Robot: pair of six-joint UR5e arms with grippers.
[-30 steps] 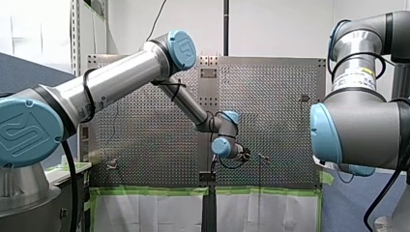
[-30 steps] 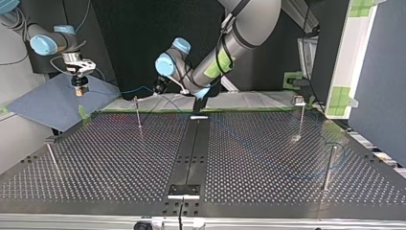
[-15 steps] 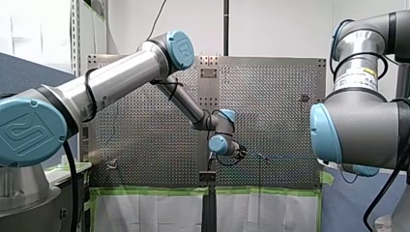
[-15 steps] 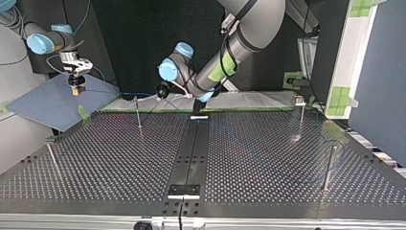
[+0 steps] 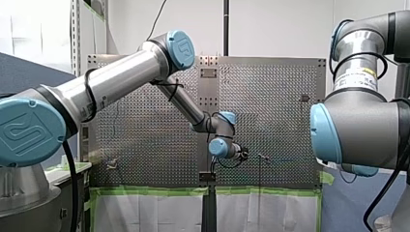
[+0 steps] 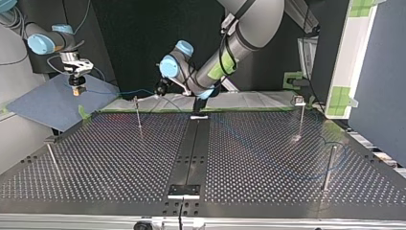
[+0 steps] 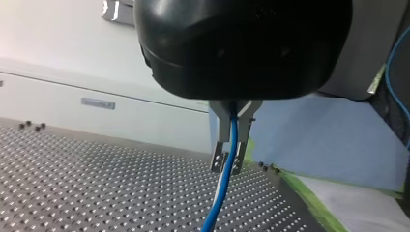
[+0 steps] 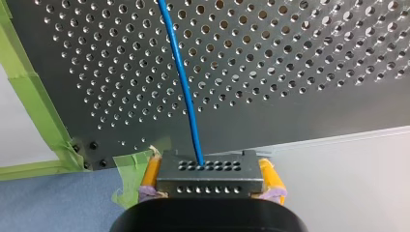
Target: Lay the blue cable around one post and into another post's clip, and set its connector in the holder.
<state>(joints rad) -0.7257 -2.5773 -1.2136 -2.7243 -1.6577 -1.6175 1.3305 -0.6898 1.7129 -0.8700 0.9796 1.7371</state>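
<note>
Above perforated table (image 7: pixel 96 183), left tool (image 7: pixel 226 166) pinching blue cable (image 7: pixel 215 212), right tool (image 8: pixel 210 178) seemingly clamping boxy metal connector (image 8: pixel 210 166).

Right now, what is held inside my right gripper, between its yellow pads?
My right gripper clamps a grey perforated connector between its yellow pads; the blue cable runs out of it, over the perforated table. The gripper's black body hides the connector's rear part.

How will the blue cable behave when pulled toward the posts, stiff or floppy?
Likely floppy: the blue cable lies in loose curves on the table in the top view. Probably light: thin fingers of my left end effector hold it. It may slip lengthwise through them, since it looks smooth.
</note>
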